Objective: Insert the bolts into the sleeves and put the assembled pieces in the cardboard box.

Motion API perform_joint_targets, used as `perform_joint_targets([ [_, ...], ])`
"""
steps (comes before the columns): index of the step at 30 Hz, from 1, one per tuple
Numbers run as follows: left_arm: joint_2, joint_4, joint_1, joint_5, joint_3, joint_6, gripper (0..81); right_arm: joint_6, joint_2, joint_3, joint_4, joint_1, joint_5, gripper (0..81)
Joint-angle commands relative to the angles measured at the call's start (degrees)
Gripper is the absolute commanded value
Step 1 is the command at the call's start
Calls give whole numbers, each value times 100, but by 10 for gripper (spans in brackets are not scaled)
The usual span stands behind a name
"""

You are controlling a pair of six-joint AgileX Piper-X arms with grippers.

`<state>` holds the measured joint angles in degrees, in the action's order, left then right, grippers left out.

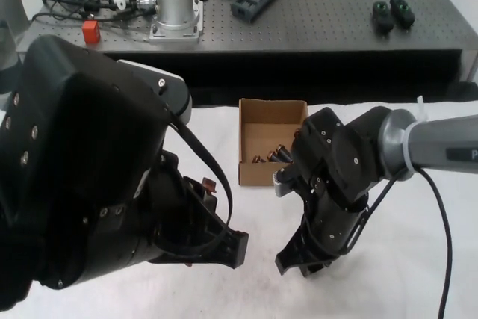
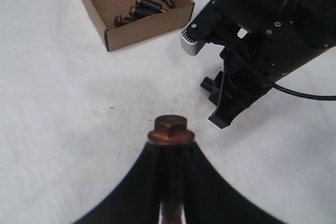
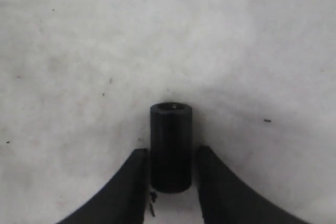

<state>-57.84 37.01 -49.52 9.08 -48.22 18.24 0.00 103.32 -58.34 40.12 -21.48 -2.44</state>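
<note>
Pinching a copper-coloured hex-head bolt (image 2: 170,129) by its shank, the left hand (image 2: 170,153) is held above the white-covered worktop (image 2: 63,103) with the bolt head pointing outward. The right hand (image 3: 170,153), low over the worktop near the brown cardboard box (image 2: 142,27), appears pressed against the sides of a black cylindrical sleeve (image 3: 170,129). Several assembled pieces (image 2: 147,4) lie in the box.

Probable faults:
- Shank and bore out of line: the bolt jams or pushes the sleeve out of the grip.
- The smooth, round sleeve twists or slips, since it is held at only two points.
- The arms work close together, so the hands could collide.

Not discernible: most of the bolt's shank and its thread, the sleeve's lower end and bore depth, firm contact at the right hand, and the exact piece count.
</note>
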Motion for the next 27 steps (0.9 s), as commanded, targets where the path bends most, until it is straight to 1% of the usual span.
perform_joint_targets([
  [1, 63, -111, 21, 63, -18, 151, 6, 41, 142, 25, -350, 9, -41, 363],
  [4, 63, -111, 21, 63, -18, 151, 6, 41, 142, 25, -490, 9, -41, 307],
  [8, 63, -111, 21, 63, -18, 151, 6, 0, 142, 25, -503, 9, -41, 197],
  [10, 63, -111, 21, 63, -18, 151, 6, -74, 142, 25, -492, 9, -41, 126],
  [12, 63, -111, 21, 63, -18, 151, 6, -136, 142, 25, -448, 9, -41, 32],
  [13, 63, -147, 21, 63, -18, 149, 6, -136, 142, 25, -436, 26, -41, 11],
  [14, 63, -224, 21, 63, -18, 149, 6, -135, 142, 25, -436, 38, -12, 45],
  [15, 63, -351, 21, 63, -18, 149, 6, -135, 104, 25, -436, 68, 121, 45],
  [17, 63, -697, 21, 30, -18, 149, 6, -135, -15, 25, -436, 138, 649, 45],
  [19, 63, -1112, 47, -150, -18, 125, 6, -125, -288, 51, -447, 230, 1111, 45],
  [22, 63, -1708, 171, -613, -18, 110, 6, -115, -1079, 347, -642, 367, 1702, 45],
  [25, 63, -2264, 381, -1166, 76, 210, 6, -59, -2151, 1069, -1103, 447, 2252, 45],
  [27, 63, -2862, 563, -1651, 253, 478, 6, 141, -2912, 1627, -1539, 468, 2692, 45],
])
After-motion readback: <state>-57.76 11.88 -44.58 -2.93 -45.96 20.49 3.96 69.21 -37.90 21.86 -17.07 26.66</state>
